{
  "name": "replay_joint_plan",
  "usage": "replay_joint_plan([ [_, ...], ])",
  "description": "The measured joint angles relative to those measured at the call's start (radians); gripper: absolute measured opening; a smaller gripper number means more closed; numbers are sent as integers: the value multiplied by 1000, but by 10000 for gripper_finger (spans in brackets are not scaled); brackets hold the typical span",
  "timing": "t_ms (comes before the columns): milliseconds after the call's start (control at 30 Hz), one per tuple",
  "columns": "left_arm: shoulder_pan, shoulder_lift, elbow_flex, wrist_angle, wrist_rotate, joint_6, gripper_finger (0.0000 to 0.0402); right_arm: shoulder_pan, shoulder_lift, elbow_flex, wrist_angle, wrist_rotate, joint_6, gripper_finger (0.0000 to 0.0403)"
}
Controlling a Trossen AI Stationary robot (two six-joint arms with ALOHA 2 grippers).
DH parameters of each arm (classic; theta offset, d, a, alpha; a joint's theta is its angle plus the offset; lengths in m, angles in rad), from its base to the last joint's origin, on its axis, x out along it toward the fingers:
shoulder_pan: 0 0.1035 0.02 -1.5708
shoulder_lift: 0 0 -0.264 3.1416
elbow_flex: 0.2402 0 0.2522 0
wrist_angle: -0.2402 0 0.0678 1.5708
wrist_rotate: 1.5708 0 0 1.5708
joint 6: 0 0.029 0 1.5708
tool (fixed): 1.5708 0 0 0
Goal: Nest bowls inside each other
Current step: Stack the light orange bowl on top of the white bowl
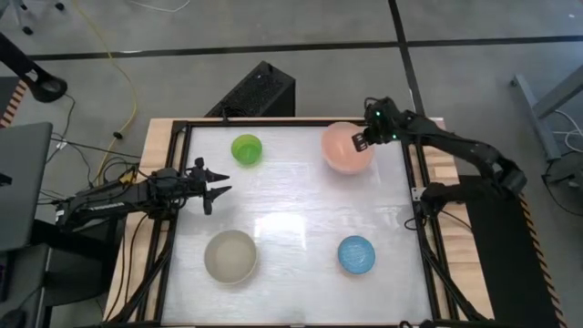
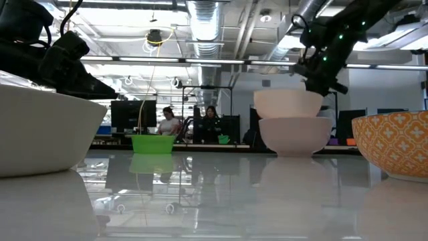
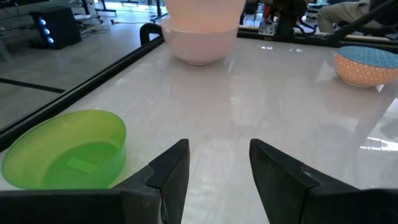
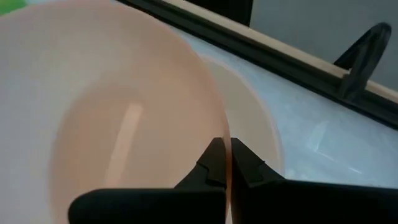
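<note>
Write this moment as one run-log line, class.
right gripper: shut on salmon bowl rim, over pink-white bowl | left gripper: open, waiting near green bowl

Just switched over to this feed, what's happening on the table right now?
The right claw is shut on the rim of the salmon-orange bowl, holding it partly inside the pale pink-white bowl at the table's far right. The left claw waits open at the left edge, near the green bowl. The grey-beige bowl and blue bowl sit apart, un-nested.

Bright overhead lighting; strong glare patches on glossy table (image 1: 301, 273); wrist views' foreground blurred.
</note>
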Motion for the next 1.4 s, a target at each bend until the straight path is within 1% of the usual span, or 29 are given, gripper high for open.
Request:
replay_joint_plan([
  [200, 0, 0, 0, 0, 0, 0, 158, -9, 50, -3, 21, 21, -7, 7],
  [900, 0, 0, 0, 0, 0, 0, 158, -20, 46, -3, 11, 35, 19, 12],
  [1033, 0, 0, 0, 0, 0, 0, 158, -12, 46, -3, 11, 35, 21, 37],
  [1233, 0, 0, 0, 0, 0, 0, 158, 15, 46, -3, 11, 77, 14, 101],
  [1400, 0, 0, 0, 0, 0, 0, 158, 21, 46, -3, 11, 80, 11, 156],
])
